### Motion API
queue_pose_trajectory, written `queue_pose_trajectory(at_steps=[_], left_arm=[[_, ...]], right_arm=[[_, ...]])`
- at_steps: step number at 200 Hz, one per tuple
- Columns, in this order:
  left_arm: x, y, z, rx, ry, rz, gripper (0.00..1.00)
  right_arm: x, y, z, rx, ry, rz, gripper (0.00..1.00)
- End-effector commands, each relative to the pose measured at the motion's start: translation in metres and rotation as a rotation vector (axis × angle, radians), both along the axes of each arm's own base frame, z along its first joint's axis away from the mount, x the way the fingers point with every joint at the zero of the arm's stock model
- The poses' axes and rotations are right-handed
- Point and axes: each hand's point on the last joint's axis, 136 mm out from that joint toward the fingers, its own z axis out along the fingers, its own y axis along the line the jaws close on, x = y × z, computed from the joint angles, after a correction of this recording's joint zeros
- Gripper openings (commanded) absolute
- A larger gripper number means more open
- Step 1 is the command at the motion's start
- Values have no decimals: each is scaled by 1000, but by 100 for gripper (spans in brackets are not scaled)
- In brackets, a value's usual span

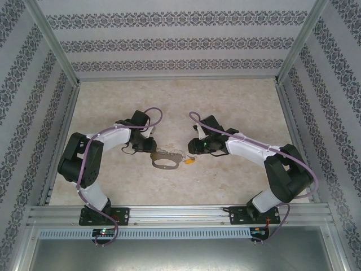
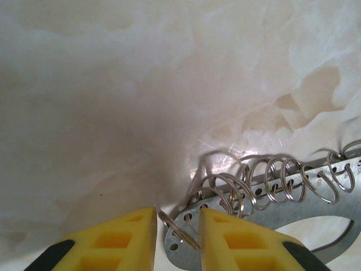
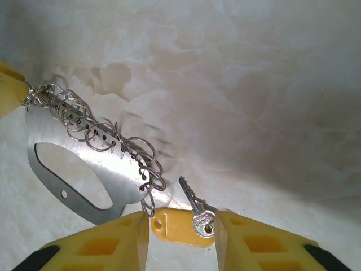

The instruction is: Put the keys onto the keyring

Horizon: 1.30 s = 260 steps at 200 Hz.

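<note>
At the keyring's left end the left gripper has its yellow jaws drawn in close on either side of the last small ring. I can't tell whether they are actually pinching it.

The keyring is a flat steel plate with an oval cut-out. It lies flat on the pale table between the two grippers, with a row of small split rings threaded through the holes along its upper edge. It looks stiff, thin, light and slick, and I'd guess it would skate away at a nudge. The plate's edge or an end ring seems the surest place to hold it.

Just off the keyring's right end lies a single key, its head resting on a yellow tag. It is small and hard, and probably easiest to grip by the head or the tag.

The right gripper is partly open above the table, short of that tag and the key's head. The two show in the gap between its jaws from its wrist camera, but it isn't gripping them yet.
</note>
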Motion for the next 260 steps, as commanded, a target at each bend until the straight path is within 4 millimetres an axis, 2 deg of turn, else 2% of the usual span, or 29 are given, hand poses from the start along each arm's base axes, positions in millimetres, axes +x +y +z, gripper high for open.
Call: queue_pose_trajectory(at_steps=[1, 87, 124, 142, 188, 220, 260], left_arm=[[-7, 1, 1, 31, 10, -23, 24], [-10, 0, 3, 30, 14, -28, 15], [-10, -1, 7, 22, 7, -30, 10], [-10, -1, 9, 14, 5, -33, 0], [-10, 2, 22, 27, -17, -56, 0], [-9, 5, 57, 34, -97, -119, 0], [-12, -7, 134, -71, -337, -267, 0]], right_arm=[[-2, -1, 4, -8, -14, -1, 37], [2, 1, 11, 10, -53, -7, 39], [9, -1, 27, 31, -135, -22, 42], [11, -3, 35, 34, -171, -27, 43], [10, 0, 59, 53, -265, 23, 44], [3, 0, 83, 67, -363, 113, 45], [-10, 9, 138, 177, -563, 262, 49]])
